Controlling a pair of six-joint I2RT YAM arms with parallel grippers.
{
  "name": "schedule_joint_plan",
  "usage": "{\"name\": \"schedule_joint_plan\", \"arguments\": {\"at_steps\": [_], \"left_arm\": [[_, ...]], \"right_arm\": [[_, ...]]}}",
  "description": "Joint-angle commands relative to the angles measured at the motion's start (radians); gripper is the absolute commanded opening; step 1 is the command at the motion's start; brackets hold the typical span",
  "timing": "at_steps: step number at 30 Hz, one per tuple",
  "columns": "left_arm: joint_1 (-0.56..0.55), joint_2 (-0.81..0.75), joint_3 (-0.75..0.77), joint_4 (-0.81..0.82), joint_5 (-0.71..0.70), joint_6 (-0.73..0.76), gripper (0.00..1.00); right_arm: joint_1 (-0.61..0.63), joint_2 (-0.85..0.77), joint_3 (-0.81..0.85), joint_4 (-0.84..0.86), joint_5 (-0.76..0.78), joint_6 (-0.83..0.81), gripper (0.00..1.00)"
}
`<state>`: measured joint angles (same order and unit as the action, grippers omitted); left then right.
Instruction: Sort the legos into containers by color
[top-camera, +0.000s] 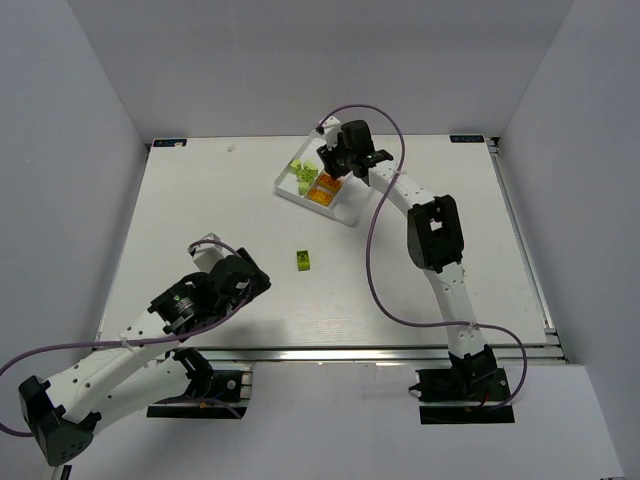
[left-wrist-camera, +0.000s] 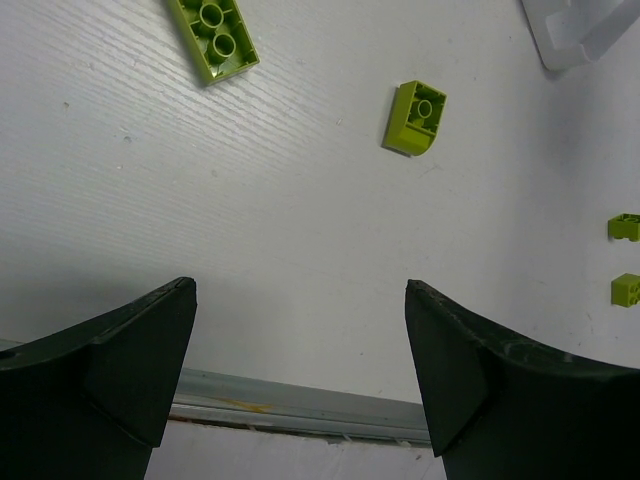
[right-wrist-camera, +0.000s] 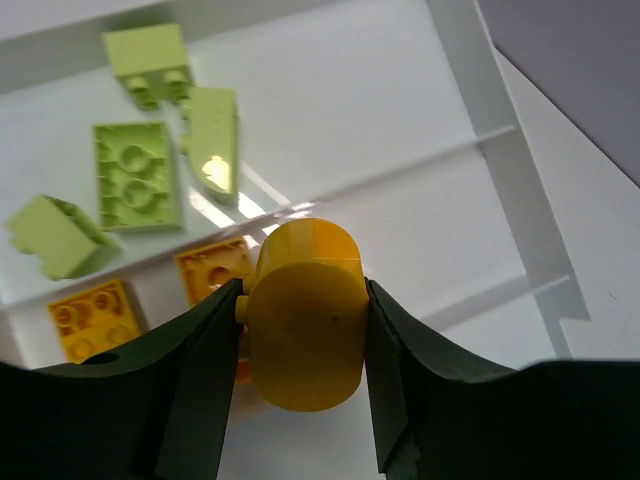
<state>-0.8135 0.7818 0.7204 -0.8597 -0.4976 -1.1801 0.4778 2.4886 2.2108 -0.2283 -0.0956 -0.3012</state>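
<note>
My right gripper (top-camera: 340, 165) hangs over the white tray (top-camera: 347, 215) at the back of the table. In the right wrist view it (right-wrist-camera: 303, 290) is shut on a rounded yellow-orange lego (right-wrist-camera: 305, 345), held above the tray. Below it, two orange bricks (right-wrist-camera: 88, 315) lie in one compartment, and several light green bricks (right-wrist-camera: 135, 175) lie in the adjoining one beyond a divider (right-wrist-camera: 400, 165). My left gripper (top-camera: 245, 282) is open and empty well above the table (left-wrist-camera: 300, 290). A long green brick (left-wrist-camera: 212, 35) and a curved green brick (left-wrist-camera: 416, 118) lie ahead of it.
One small green brick (top-camera: 303, 260) lies mid-table between the arms. Two tiny green pieces (left-wrist-camera: 624, 228) sit at the right edge of the left wrist view, and a white tray corner (left-wrist-camera: 580, 35) shows top right. The table's metal rail (left-wrist-camera: 300, 405) runs under my left fingers.
</note>
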Motion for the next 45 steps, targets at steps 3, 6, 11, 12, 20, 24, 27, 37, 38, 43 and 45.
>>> {"name": "schedule_joint_plan", "arguments": {"at_steps": [3, 6, 11, 12, 20, 24, 27, 37, 38, 43, 45], "left_arm": [[-0.001, 0.013, 0.011, 0.025, -0.002, -0.006, 0.95], [-0.001, 0.048, 0.025, 0.021, -0.005, 0.007, 0.95], [0.008, 0.131, 0.054, -0.008, -0.013, 0.004, 0.95], [0.008, 0.148, 0.065, -0.019, -0.016, -0.003, 0.95], [0.125, 0.347, 0.143, -0.055, -0.018, 0.034, 0.49], [0.276, 0.413, 0.110, 0.037, 0.082, 0.128, 0.61], [0.347, 0.468, 0.111, 0.082, 0.143, 0.201, 0.89], [0.496, 0.776, 0.264, 0.209, 0.260, 0.410, 0.91], [0.507, 0.793, 0.272, 0.217, 0.266, 0.416, 0.91], [0.537, 0.846, 0.309, 0.248, 0.295, 0.453, 0.83], [0.546, 0.859, 0.309, 0.258, 0.317, 0.461, 0.77]], "right_arm": [[-0.025, -0.004, 0.003, 0.101, 0.050, -0.001, 0.34], [-0.025, -0.008, 0.003, 0.098, 0.014, -0.006, 0.67], [-0.027, -0.043, -0.022, 0.092, -0.061, -0.007, 0.89], [-0.028, -0.066, -0.037, 0.092, -0.065, -0.003, 0.89], [-0.141, -0.347, -0.212, -0.078, -0.537, -0.023, 0.57], [-0.195, -0.577, -0.436, -0.238, -0.923, -0.257, 0.19], [-0.205, -0.699, -0.601, -0.295, -0.909, -0.318, 0.38], [-0.243, -0.902, -0.881, -0.249, -0.771, -0.273, 0.69], [-0.245, -0.908, -0.881, -0.253, -0.774, -0.271, 0.69], [-0.261, -0.933, -0.913, -0.272, -0.776, -0.266, 0.69], [-0.265, -0.945, -0.927, -0.272, -0.774, -0.265, 0.68]]}}
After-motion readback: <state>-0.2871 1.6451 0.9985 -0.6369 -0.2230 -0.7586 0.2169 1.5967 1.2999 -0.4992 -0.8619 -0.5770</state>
